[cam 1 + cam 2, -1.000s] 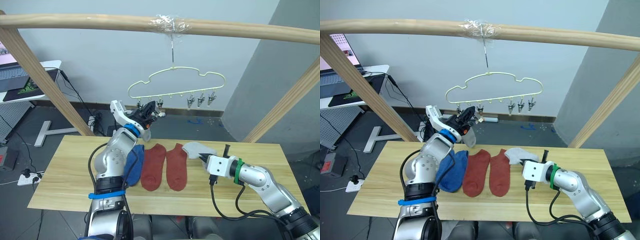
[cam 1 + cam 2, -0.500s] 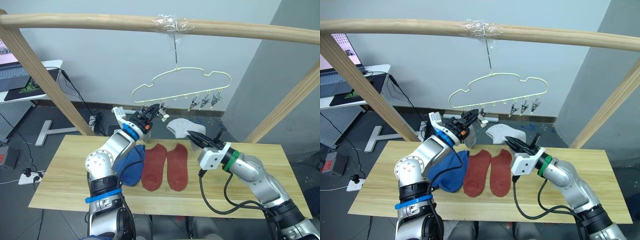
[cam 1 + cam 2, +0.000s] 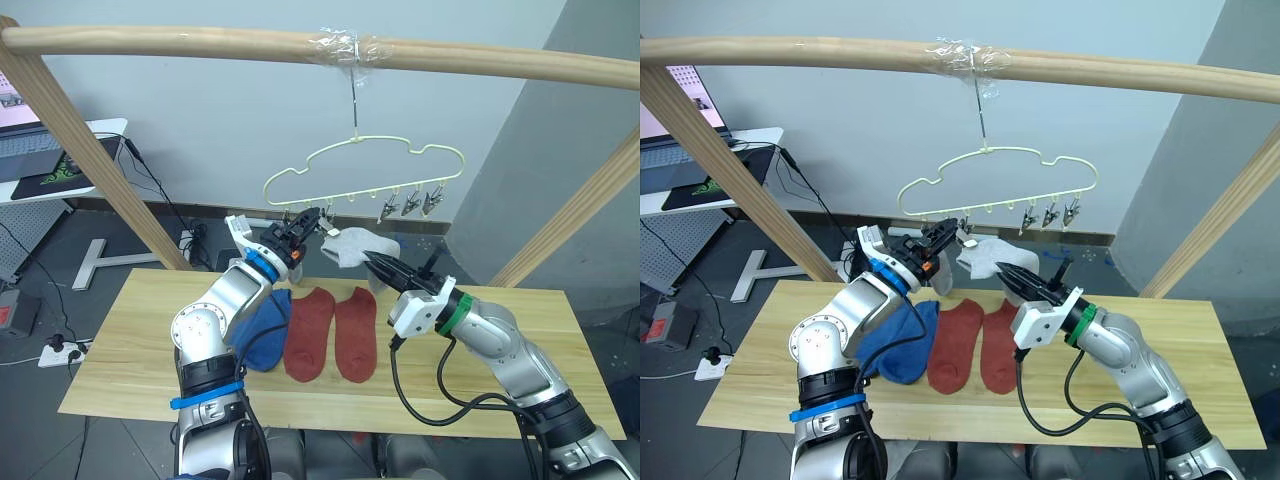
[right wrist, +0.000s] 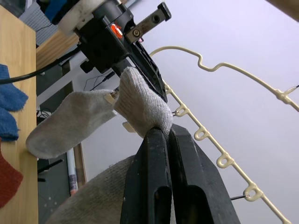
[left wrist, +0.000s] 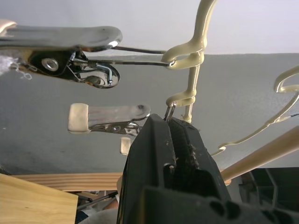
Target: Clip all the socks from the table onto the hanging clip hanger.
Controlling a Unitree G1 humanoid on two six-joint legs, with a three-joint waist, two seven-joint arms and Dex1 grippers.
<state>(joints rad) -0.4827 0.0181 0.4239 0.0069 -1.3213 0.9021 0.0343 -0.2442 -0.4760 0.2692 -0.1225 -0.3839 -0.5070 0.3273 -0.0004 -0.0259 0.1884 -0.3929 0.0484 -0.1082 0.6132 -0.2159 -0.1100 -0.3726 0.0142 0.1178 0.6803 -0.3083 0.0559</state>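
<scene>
- The clip hanger (image 3: 365, 170) hangs by its hook from a wooden bar (image 3: 200, 45) above the bench (image 3: 130, 350); its metal clips (image 3: 405, 204) hang in a row under the lower wire.
- The left gripper (image 3: 300, 222) is raised to the left end of the clip hanger, and its fingers are pressed together on one clip (image 5: 169, 112) there.
- The right gripper (image 3: 380, 266) is lifted above the bench, and its fingers are clamped on a light grey sock (image 3: 352, 245).
- This grey sock hangs in the air just beside the left gripper and below the hanger's lower wire.
- In the right wrist view a second piece of grey fabric (image 4: 93, 203) shows beside the right gripper's fingers; I cannot tell if it is another sock.
- Two rust-red socks (image 3: 335, 333) lie flat side by side on the middle of the bench.
- A blue sock (image 3: 266, 330) lies just to the left of them, partly under the left arm.
</scene>
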